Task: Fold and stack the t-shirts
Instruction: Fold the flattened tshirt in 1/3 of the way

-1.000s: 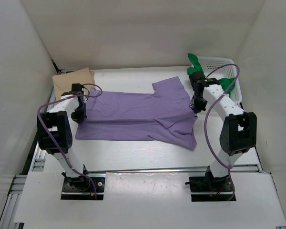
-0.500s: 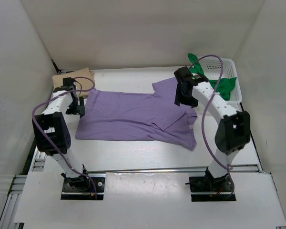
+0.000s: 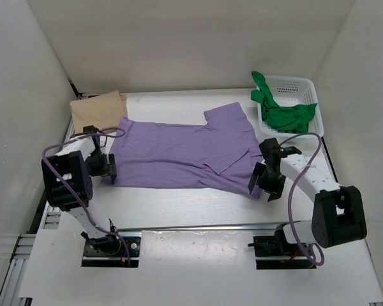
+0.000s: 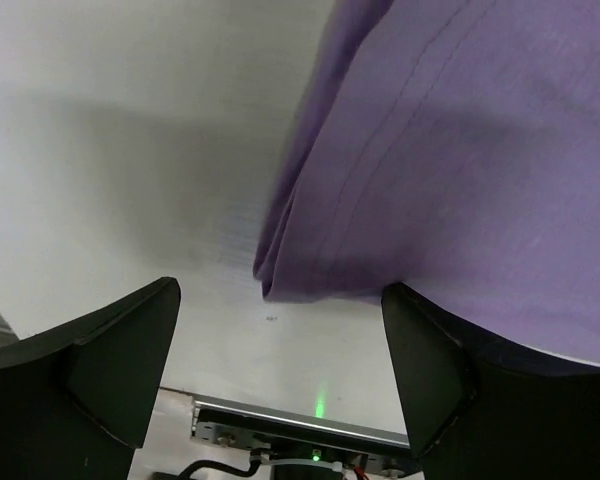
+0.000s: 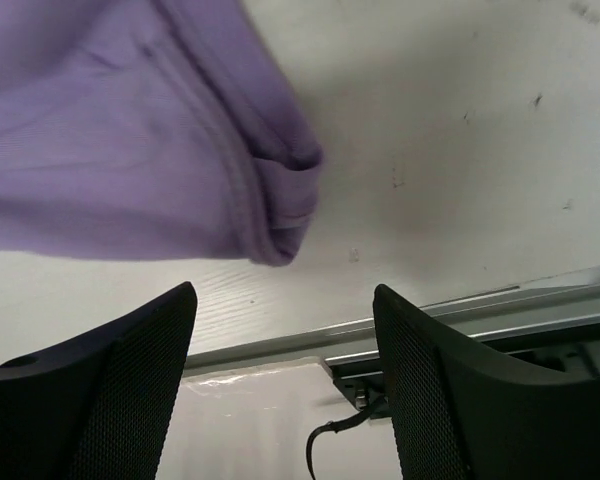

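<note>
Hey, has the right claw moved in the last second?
Yes. The right claw has pulled away from the white basket toward the near edge of the table, and is now by the near right corner of the purple shirt.

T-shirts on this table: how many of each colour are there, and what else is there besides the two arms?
tan t-shirt: 1
purple t-shirt: 1
green t-shirt: 1
white basket: 1
Total: 4
</note>
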Tool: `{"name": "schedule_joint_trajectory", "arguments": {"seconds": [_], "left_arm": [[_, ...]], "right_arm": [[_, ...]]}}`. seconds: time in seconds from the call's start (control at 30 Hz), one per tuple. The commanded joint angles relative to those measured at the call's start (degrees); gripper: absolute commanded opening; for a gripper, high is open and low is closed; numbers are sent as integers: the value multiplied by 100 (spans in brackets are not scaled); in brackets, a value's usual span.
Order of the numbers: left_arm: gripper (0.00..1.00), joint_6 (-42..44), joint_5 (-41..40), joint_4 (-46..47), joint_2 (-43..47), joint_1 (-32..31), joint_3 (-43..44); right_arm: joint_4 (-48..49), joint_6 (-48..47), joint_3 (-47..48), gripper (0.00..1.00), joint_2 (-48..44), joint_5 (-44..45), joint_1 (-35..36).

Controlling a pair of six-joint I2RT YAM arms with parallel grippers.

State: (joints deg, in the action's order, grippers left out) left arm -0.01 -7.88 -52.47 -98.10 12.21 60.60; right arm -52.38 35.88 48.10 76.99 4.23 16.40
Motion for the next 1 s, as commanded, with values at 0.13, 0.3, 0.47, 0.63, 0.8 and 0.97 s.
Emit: {"name": "schedule_joint_trajectory", "arguments": {"seconds": [0.13,0.3,0.47,0.63,0.8,0.97], "left_arm": [[66,1,471,281,-296,-8,198],[18,1,735,334,-297,-8,146],[11,1,578,334,-235,-8,-47],[11,1,507,334,71,45,-232],[11,1,454,334,177,45,-355],[11,1,42,334,239,45,-479]], "right_arm": [[1124,183,-714,66,87,-748,-295],[1309,253,-863,41,211,-784,-401],[1414,219,-1057,48,264,-747,-937],[1590,112,-1171,56,1,-1003,-990],[1758,112,-1171,46,141,-1091,-990],[1530,165,-1118,3,193,-872,-1051]]}}
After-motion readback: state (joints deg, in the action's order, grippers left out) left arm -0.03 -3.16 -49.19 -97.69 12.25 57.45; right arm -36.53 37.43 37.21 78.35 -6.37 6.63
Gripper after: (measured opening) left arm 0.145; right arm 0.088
